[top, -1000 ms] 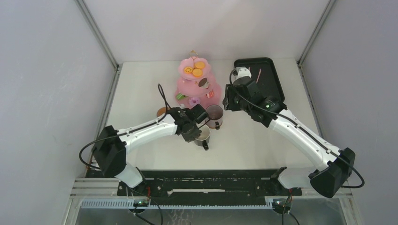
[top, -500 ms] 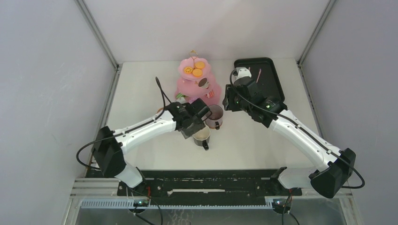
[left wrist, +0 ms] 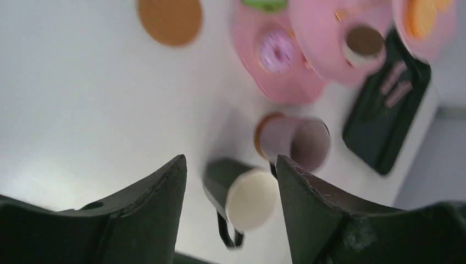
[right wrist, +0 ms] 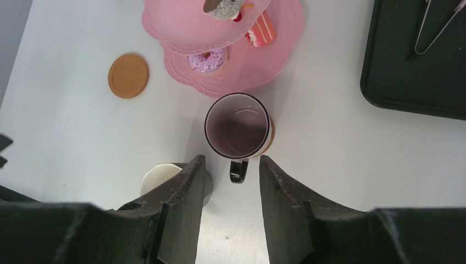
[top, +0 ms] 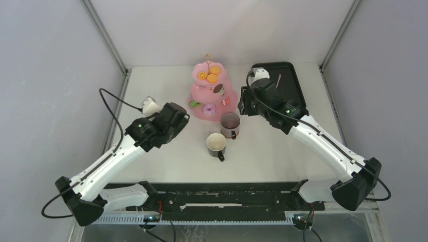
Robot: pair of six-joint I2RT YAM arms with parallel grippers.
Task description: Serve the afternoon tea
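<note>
Left of the cake stand (right wrist: 247,69) a free coaster (right wrist: 128,75) lies bare, and the left gripper (left wrist: 231,165) hangs near it, spread and empty. On the stand's near side the cream-lined mug (top: 216,144) stands empty on bare table. I judge it belongs on that coaster: pinch the wall opposite the handle, lift straight, keep it upright, set it centred. Closer to the stand, the dark-lined mug (right wrist: 237,126), also empty, sits on the second coaster (right wrist: 271,132). The stand's tiers carry toy pastries (right wrist: 206,59). The right gripper (right wrist: 231,162) hovers above, parted, holding nothing. Right of the stand, the black tray (right wrist: 406,71) holds thin tongs (right wrist: 434,30).
</note>
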